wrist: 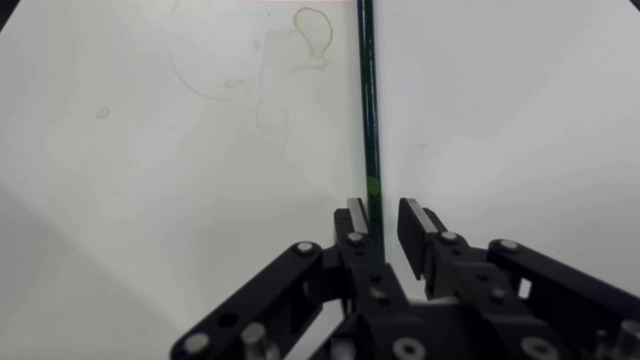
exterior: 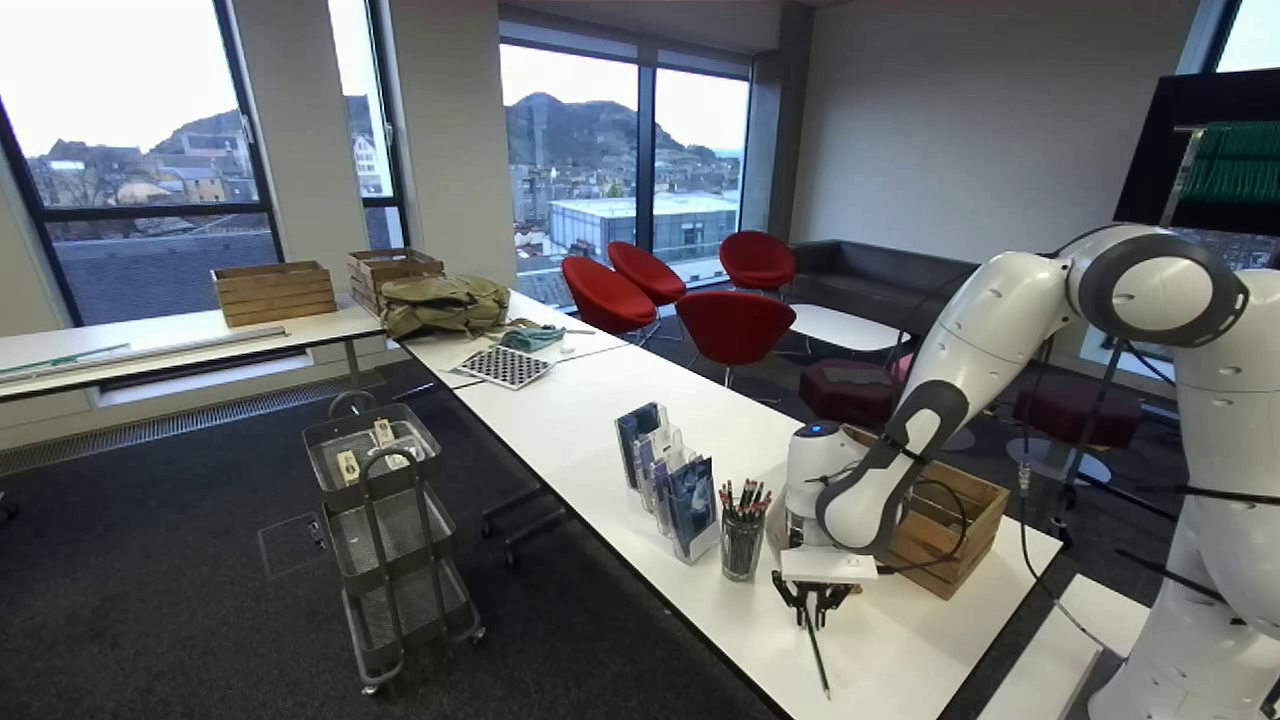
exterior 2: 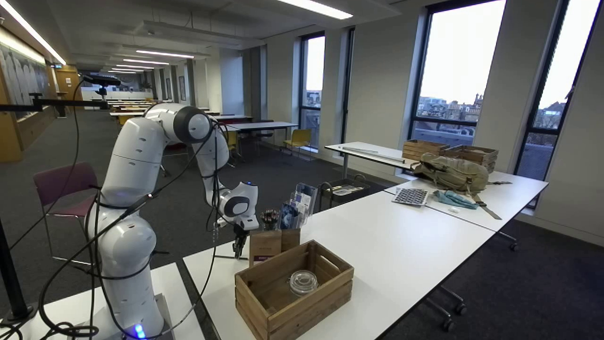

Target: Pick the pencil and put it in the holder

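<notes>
The pencil is a thin dark green stick that lies on the white table, in both exterior views (exterior: 820,660) (exterior 2: 225,257) and in the wrist view (wrist: 370,100). My gripper (exterior: 810,618) points down over one end of it; the gripper also shows in an exterior view (exterior 2: 238,255) and in the wrist view (wrist: 380,212). The fingers are partly open. The pencil runs between them, close to the left finger in the wrist view, with a gap to the right finger. The holder (exterior: 741,552) is an upright dark cup full of pencils; in an exterior view (exterior 2: 270,222) its lower part is hidden.
A brochure stand (exterior: 690,505) with leaflets stands beside the holder. A brown paper bag (exterior 2: 265,246) stands close to the gripper. A wooden crate (exterior 2: 309,316) with a glass jar (exterior 2: 303,282) stands beside the bag. The table's edge (exterior: 700,630) runs near the holder.
</notes>
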### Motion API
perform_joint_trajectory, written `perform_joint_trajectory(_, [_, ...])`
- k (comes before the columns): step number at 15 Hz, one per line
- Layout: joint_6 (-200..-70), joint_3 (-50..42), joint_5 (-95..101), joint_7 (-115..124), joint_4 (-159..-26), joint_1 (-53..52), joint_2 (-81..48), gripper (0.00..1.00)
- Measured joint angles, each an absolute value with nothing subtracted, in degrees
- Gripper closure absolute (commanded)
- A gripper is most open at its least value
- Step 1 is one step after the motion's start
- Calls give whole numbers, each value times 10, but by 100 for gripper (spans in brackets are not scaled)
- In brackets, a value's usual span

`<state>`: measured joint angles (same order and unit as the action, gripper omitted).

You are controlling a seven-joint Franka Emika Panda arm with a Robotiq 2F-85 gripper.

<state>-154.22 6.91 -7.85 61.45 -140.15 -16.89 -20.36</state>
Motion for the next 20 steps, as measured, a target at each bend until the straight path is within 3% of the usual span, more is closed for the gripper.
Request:
perform_joint_trajectory(2, [-1542,69,-79,615,-1401,-169,-204,60])
perform_joint_trajectory(10, [-1542,69,-79,615,-1401,-169,-204,1])
perform_joint_trajectory(14, [-1542,69,-79,614,-1401,-167,-208,0])
perform_joint_trajectory(15, [-1542,69,-79,614,-1401,-166,-210,25])
perform_joint_trajectory(17, [-1542,69,-79,614,-1401,-164,-214,32])
perform_joint_trajectory(20, [-1542,69,-79,614,-1399,-164,-219,57])
